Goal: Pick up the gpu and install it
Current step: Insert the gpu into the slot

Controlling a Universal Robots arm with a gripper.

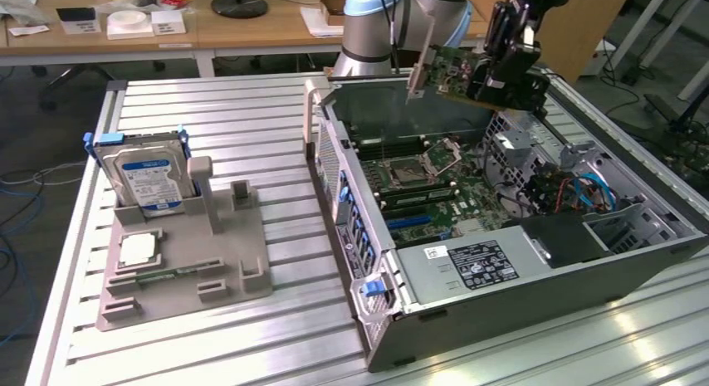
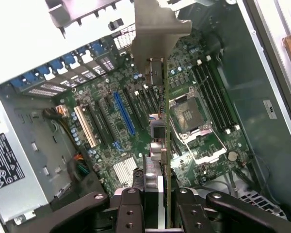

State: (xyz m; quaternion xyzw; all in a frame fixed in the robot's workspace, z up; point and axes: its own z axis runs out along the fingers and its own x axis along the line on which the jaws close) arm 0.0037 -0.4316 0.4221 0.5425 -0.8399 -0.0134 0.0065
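The gripper [image 2: 157,199] pinches the gpu [image 1: 452,69] over the open case [image 1: 366,236] (1 blue slot [image 2: 123,114] below), so keep the card upright, parallel to the slots, and lower it gently.

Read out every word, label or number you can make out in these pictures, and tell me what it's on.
Nothing is sharp enough to quote.
Blue-and-white hard drive label: print too small to read.
Black power supply label: blurred.
White sticker beside it: blurred.
Case-wall sticker: dark marks, unreadable.
gpu: no legible print.
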